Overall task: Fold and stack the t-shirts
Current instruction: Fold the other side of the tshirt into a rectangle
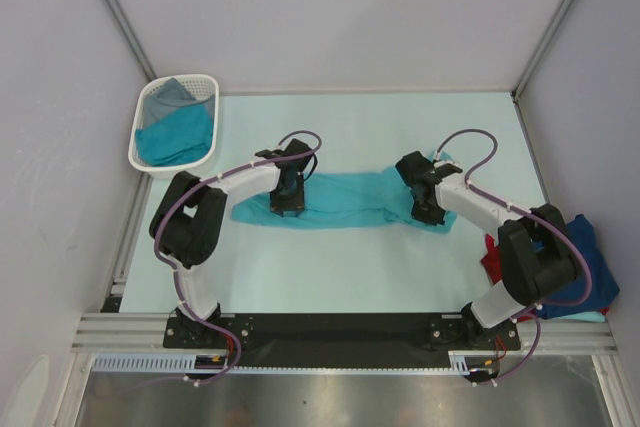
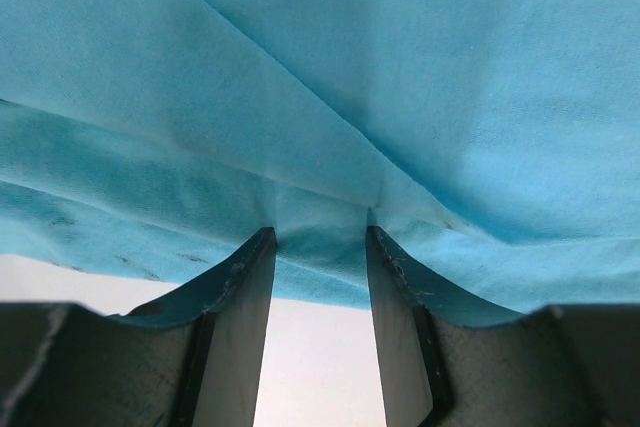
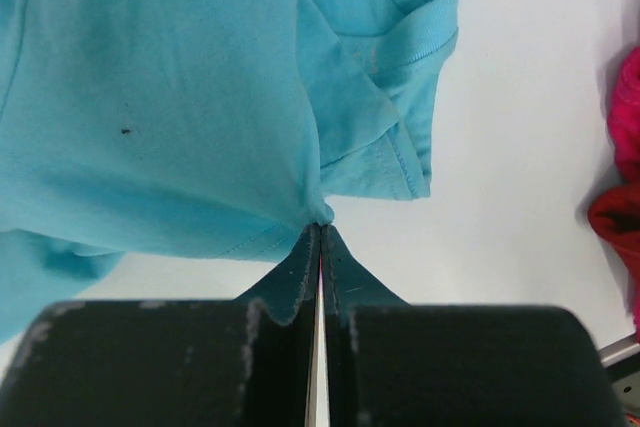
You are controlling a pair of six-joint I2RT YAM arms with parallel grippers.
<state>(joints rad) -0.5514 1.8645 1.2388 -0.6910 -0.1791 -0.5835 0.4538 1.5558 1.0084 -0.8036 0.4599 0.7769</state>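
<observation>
The top view is lit brightly and evenly from overhead, and only faint, soft shadows are cast under the arms on the pale table [image 1: 350, 267]. A dull glare is seen on the metal sheet [image 1: 320, 399] along the bottom edge. In the left wrist view the teal t-shirt [image 2: 400, 97] is rendered softly, with its folds shaded, and the left gripper [image 2: 320, 237] at the bottom is dark and blurred. In the right wrist view the shirt's stitching at upper right is kept sharp, while the right gripper [image 3: 321, 232] at lower centre is defocused.
</observation>
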